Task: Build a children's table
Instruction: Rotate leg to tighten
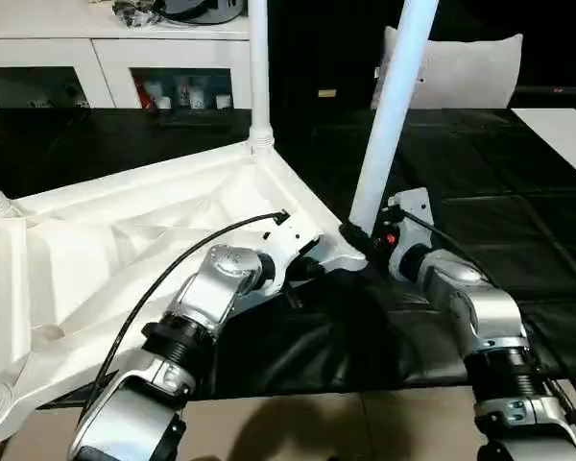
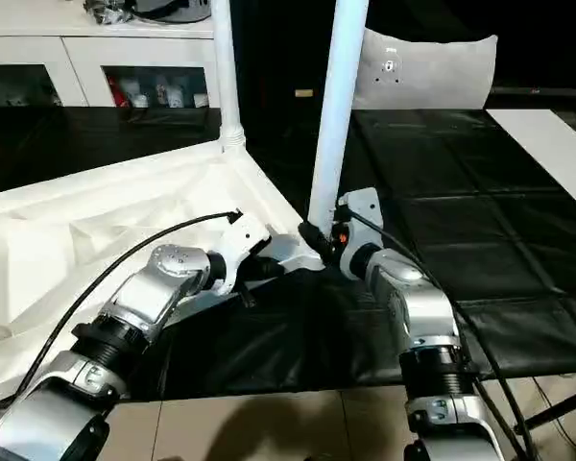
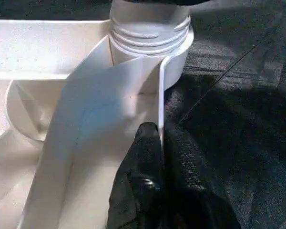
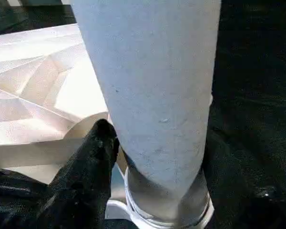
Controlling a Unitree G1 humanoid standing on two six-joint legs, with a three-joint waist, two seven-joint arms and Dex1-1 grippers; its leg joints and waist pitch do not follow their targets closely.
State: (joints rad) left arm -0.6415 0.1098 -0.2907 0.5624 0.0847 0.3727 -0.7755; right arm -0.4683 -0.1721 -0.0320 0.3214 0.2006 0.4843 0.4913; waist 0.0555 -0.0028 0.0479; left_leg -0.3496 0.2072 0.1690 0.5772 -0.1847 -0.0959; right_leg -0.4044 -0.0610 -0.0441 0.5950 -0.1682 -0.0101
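While the black-covered work table [image 1: 518, 192] bears the ribbed white top [image 1: 125, 250] upside down, a tapered leg [image 1: 394, 106] stands in its near round corner socket [image 3: 150, 45]. Left gripper [image 3: 161, 138] pinches the rim; right gripper [image 4: 152, 143] clasps the leg's base.

White table top [image 1: 125, 230] and legs [image 1: 394, 106]; black quilted table cover [image 1: 499, 221].

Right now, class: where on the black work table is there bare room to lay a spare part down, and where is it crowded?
Bare room: the black table to the right of the leaning leg, up to the white sheet; also the strip behind the tabletop, before the cabinet. Crowded: the near corner, where the left gripper pinches the tabletop's rim and the right gripper brackets the leg's base.
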